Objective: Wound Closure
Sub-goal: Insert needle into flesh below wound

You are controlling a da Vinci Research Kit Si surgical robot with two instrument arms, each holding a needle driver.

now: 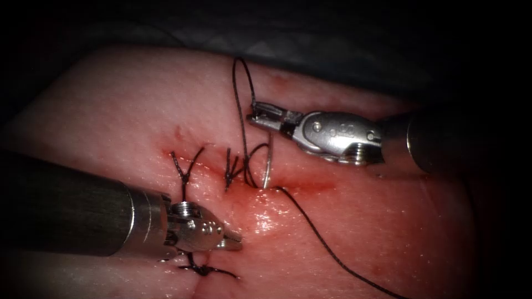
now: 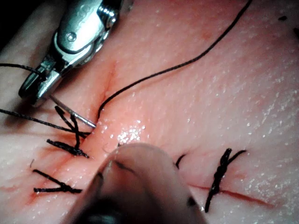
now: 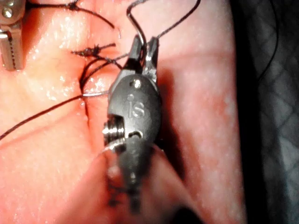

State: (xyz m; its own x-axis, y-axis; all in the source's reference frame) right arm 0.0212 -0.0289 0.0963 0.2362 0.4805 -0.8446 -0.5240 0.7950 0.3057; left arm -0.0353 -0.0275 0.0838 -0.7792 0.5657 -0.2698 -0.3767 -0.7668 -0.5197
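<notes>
Steel needle (image 1: pixel 267 161) is seen standing in the cut (image 1: pixel 288 185) of the tissue (image 1: pixel 122 111), its upper end clamped by the right end effector (image 1: pixel 256 115) at two o'clock of it, with thread (image 1: pixel 332 252) trailing toward five o'clock, while the left end effector (image 1: pixel 235 241), closed and holding nothing, is held at seven o'clock.

Needle (image 1: pixel 268 160) in cut (image 1: pixel 299 185) (tissue (image 1: pixel 111 111))

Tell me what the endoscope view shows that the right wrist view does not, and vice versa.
Endoscope adds: the whole needle, upright at the cut, lower end at the tissue, entry unclear; the left gripper, holding nothing, with its shaft. Right wrist adds: close up, the right gripper shut on the thread. Both: the two grippers, thread, tied stitches.
</notes>
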